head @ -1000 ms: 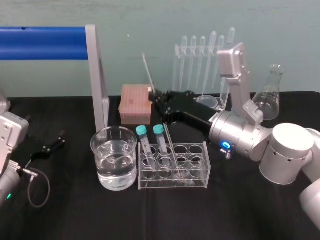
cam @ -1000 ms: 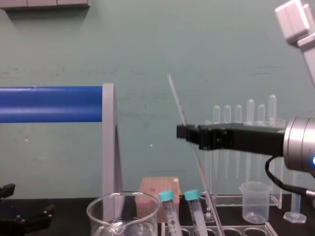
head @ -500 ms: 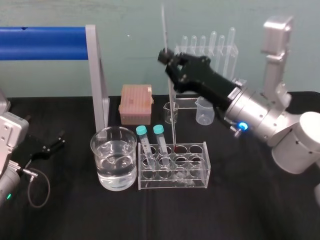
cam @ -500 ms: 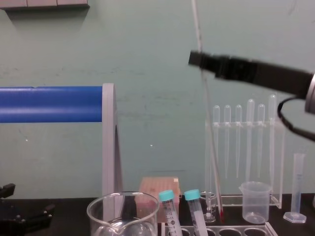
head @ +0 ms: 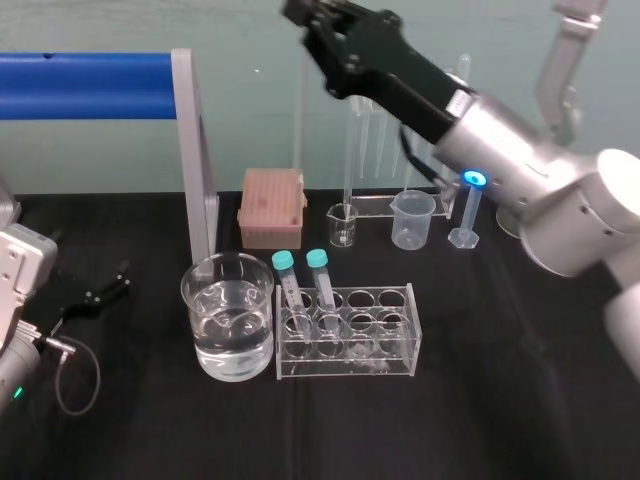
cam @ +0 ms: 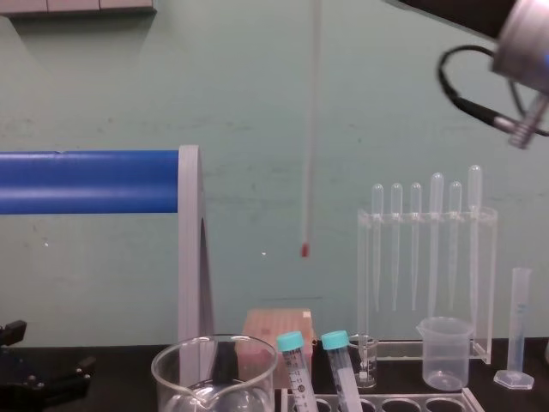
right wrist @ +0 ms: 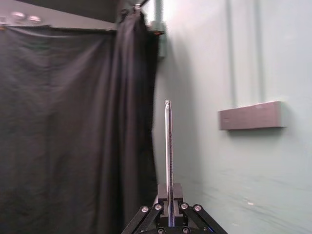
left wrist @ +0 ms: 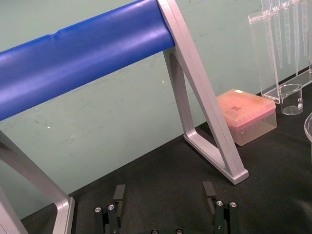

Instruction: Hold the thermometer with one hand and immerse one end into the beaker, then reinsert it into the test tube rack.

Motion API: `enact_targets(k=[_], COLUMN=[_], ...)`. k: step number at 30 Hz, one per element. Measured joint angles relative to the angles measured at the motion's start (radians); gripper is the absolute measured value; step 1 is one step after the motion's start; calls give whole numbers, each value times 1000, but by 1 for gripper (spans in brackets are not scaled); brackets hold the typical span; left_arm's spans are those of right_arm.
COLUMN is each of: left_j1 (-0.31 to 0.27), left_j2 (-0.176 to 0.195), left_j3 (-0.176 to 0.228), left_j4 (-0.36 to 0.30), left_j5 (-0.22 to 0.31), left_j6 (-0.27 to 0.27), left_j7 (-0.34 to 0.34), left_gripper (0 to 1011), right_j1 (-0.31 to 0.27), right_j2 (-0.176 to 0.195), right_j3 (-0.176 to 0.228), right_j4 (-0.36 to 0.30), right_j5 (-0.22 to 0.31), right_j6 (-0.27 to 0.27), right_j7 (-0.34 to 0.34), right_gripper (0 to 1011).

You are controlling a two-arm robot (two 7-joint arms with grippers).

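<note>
Aloft, the right gripper (head: 308,22) pinches the thermometer (cam: 309,129), a clear red-tipped rod hanging upright well above the rack (head: 345,366); the left gripper (left wrist: 165,191) rests spread.

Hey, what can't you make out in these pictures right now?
Thermometer scale: too small to read in any view.
Chest view: the thermometer's top, gripped by the right claw, is cut off by the upper edge.
Chest view: the bottom edge cuts off the beaker's base and most of the test tube rack.
Left wrist view: the bottom edge cuts off the parked, open left claw's base.
</note>
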Motion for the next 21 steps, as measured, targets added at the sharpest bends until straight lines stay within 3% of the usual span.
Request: enact_targets(k=[11,21], left_j1=[0,0], left_j2=[0,0], left_j3=[0,0], left_j4=[0,0], left_j5=[0,0], left_j6=[0,0], left_j7=[0,0], left_gripper=[1008,1008], right_j1=[106,128], right_j2=[-88,-130], right_j3=[-126,-166], right_j4=[193,341], right_j5=[6,10], right_j6=[-48,-92], right_j7=[119,161], right_gripper=[56,56])
